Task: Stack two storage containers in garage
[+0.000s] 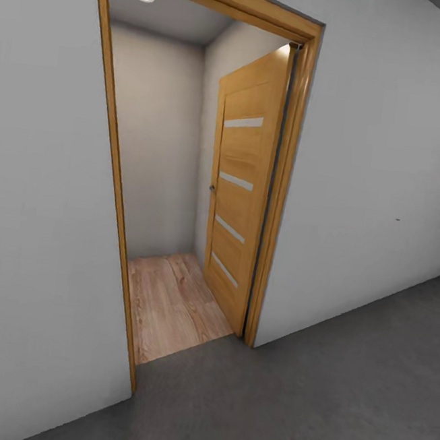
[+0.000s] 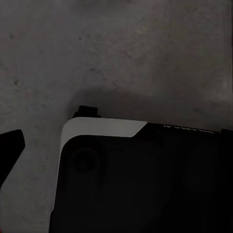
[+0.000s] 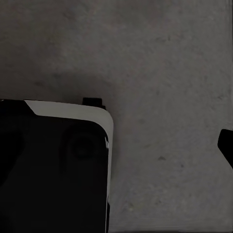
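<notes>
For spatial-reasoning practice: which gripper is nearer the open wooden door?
Likely right, narrowly: the door stands right of centre in the head view; both wrist views face grey floor, short of it.

Dark grey concrete floor (image 1: 337,395), seemingly bare.

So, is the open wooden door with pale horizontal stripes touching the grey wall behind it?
Cannot tell. In the head view the wooden door stands swung inward close along the grey wall, but its back edge hides any gap or contact.
</notes>
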You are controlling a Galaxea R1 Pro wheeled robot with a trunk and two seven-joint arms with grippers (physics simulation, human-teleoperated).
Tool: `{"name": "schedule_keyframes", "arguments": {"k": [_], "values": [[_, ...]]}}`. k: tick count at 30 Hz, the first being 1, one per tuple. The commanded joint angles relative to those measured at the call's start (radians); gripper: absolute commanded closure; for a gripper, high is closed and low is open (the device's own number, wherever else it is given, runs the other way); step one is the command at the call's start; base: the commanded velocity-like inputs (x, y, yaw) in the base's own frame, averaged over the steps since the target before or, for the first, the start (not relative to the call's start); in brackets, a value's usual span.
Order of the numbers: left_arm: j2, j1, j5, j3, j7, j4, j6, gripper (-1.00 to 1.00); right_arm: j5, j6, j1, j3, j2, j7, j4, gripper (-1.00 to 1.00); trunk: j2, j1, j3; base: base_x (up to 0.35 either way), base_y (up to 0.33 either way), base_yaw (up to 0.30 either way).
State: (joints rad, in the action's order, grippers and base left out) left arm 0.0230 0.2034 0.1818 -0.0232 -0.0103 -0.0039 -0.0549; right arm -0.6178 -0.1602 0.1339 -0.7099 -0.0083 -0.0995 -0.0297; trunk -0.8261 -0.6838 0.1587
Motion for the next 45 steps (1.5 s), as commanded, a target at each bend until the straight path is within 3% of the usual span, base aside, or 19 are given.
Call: {"name": "schedule_keyframes", "arguments": {"k": [1,12,32,45], "values": [[0.0,0.001,0.008,-0.003,-0.001,0.001,-0.003,-1.0,-0.006,-0.004,0.001,-0.008,0.001,0.0,-0.002,-1.0,-0.001,0.0,0.001,0.0,0.0,-0.255],[0.0,0.001,0.008,-0.003,-0.001,0.001,-0.003,-1.0,-0.006,-0.004,0.001,-0.008,0.001,0.0,-0.002,-1.0,-0.001,0.0,0.001,0.0,0.0,-0.188],[0.0,0.001,0.008,-0.003,-0.001,0.001,-0.002,-1.0,-0.006,-0.004,0.001,-0.008,0.001,0.0,-0.002,-1.0,-0.001,0.0,0.025,0.0,0.0,-0.005],[0.0,0.001,0.008,-0.003,-0.002,0.001,-0.002,-1.0,0.002,-0.001,0.001,-0.01,0.001,0.0,-0.002,-1.0,-0.001,0.0,0.027,0.0,0.0,0.0]]}}
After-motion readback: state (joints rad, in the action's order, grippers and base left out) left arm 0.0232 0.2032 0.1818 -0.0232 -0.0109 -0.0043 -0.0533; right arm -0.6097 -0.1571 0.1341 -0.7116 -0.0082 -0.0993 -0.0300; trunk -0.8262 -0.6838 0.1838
